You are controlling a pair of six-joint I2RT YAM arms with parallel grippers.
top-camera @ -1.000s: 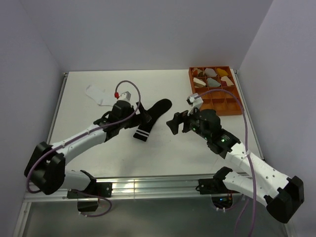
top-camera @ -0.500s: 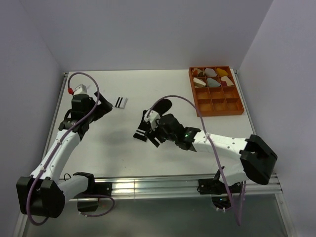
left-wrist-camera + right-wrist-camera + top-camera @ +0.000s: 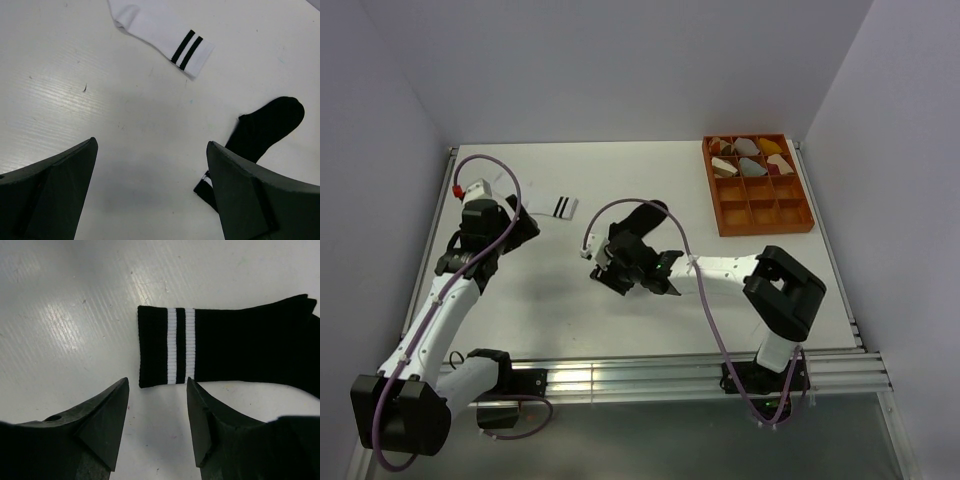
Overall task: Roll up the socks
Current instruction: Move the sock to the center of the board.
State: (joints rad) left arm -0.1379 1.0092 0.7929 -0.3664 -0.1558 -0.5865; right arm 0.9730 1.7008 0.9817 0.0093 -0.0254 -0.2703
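Socks lie flat and well apart on the counter (image 3: pixel 550 320) in the overhead view, so the rolling itself has not begun; the step in hand looks like a first reach for a cuff. The black sock (image 3: pixel 648 213) sits near the middle, its long axis running diagonally from a toe at the far right toward the near left, where the right gripper (image 3: pixel 612 272) covers its lower part. The white sock (image 3: pixel 552 206) lies at the far left with its striped cuff pointing right, partly hidden by the left gripper (image 3: pixel 520 222) beside it. An orange tray (image 3: pixel 765 229) with rolled bundles (image 3: pixel 752 157) in its far compartments stands at the far right. From the left wrist, the left gripper (image 3: pixel 151 145) is spread wide and empty above bare counter, the white sock (image 3: pixel 160 27) ahead of it and the black sock (image 3: pixel 267 127) off to its right, touching neither. From the right wrist, the right gripper (image 3: pixel 157 385) is released too, its jaws parted just short of the black sock (image 3: pixel 200 347), whose white-striped cuff points left in this view and whose length runs off right. Next, I judge, it must advance and drop until one finger slips under the cuff's edge, then pinch thin fabric without crumpling it.
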